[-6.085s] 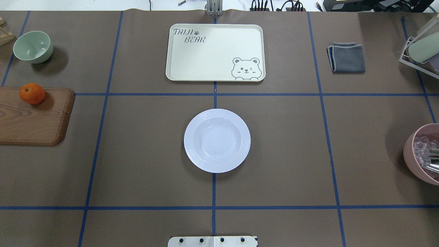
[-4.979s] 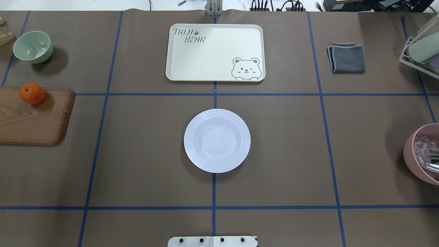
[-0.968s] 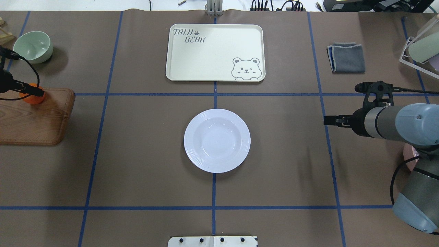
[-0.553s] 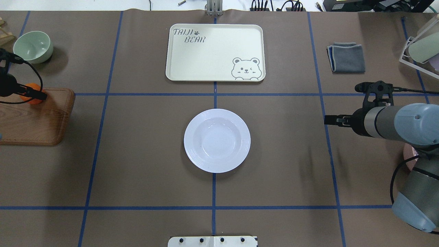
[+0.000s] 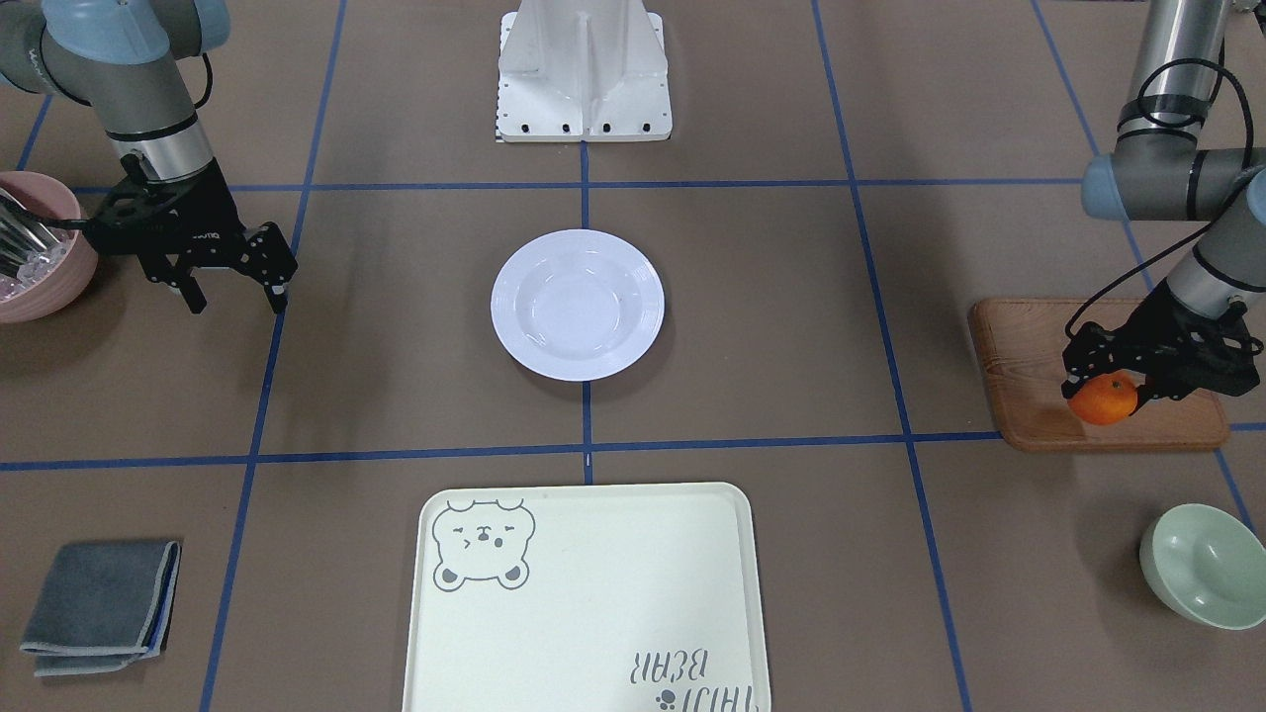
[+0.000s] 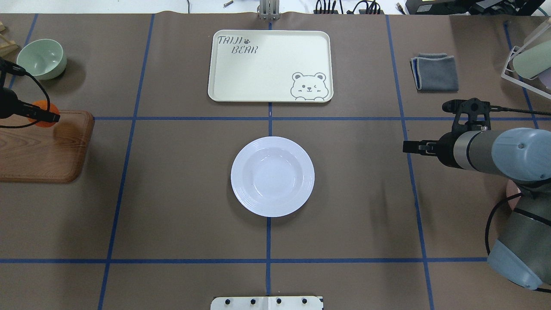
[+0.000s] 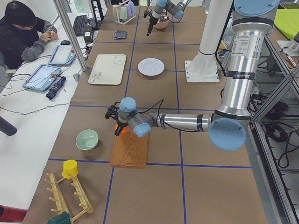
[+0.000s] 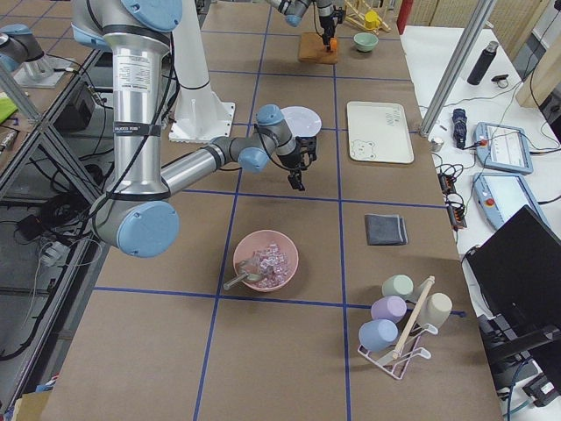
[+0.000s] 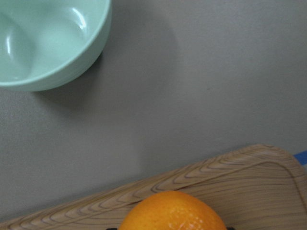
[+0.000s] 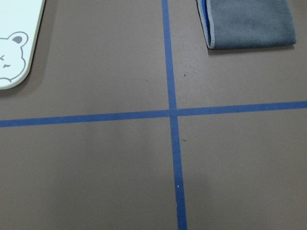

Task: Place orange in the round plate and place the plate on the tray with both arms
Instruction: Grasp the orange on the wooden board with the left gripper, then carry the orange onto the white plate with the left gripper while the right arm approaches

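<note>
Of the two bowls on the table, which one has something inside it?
The pink bowl: it holds clear pieces. The mint-green bowl is empty.

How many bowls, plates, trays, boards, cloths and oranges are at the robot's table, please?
2 bowls: mint-green bowl, pink bowl
1 round plate
1 tray
1 wooden board
1 grey cloth
1 orange
Total: 7

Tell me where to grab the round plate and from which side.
Take the round plate by its wide ridged rim at the edge nearest the open right gripper, coming in low from the robot's right. It lies flat with a deep centre, so probably only the rim gives the fingers a hold.
</note>
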Controlling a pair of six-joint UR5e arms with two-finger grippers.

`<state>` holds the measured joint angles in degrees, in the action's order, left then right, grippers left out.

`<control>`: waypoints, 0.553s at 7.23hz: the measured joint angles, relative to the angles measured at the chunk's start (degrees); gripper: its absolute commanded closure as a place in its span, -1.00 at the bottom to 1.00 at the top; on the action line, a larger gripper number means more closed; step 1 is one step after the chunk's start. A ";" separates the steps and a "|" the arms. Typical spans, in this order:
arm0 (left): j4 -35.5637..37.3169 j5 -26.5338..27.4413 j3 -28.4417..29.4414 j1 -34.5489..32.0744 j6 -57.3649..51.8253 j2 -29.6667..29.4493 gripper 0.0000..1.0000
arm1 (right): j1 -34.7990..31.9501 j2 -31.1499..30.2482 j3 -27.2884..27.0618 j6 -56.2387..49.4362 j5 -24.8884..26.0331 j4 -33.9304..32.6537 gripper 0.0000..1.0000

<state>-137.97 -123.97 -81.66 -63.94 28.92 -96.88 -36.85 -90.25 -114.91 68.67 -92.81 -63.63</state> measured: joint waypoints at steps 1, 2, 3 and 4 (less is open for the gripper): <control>4.17 -1.90 -5.09 -2.06 1.15 -0.25 1.00 | 0.01 1.60 -0.04 0.03 0.54 0.13 -1.00; 12.05 -1.34 -12.23 -2.91 3.62 -1.13 1.00 | 0.05 3.68 0.02 0.05 0.70 0.23 -1.00; 21.50 0.63 -19.25 -1.71 7.53 -3.73 1.00 | 0.14 5.99 0.15 0.04 0.65 0.29 -1.00; 29.48 2.88 -23.77 1.81 12.80 -7.93 1.00 | 0.54 8.02 0.13 0.00 0.54 0.29 -1.00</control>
<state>-108.48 -121.09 -105.42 -62.13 41.71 -104.80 -36.31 -82.23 -114.77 68.68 -92.28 -63.34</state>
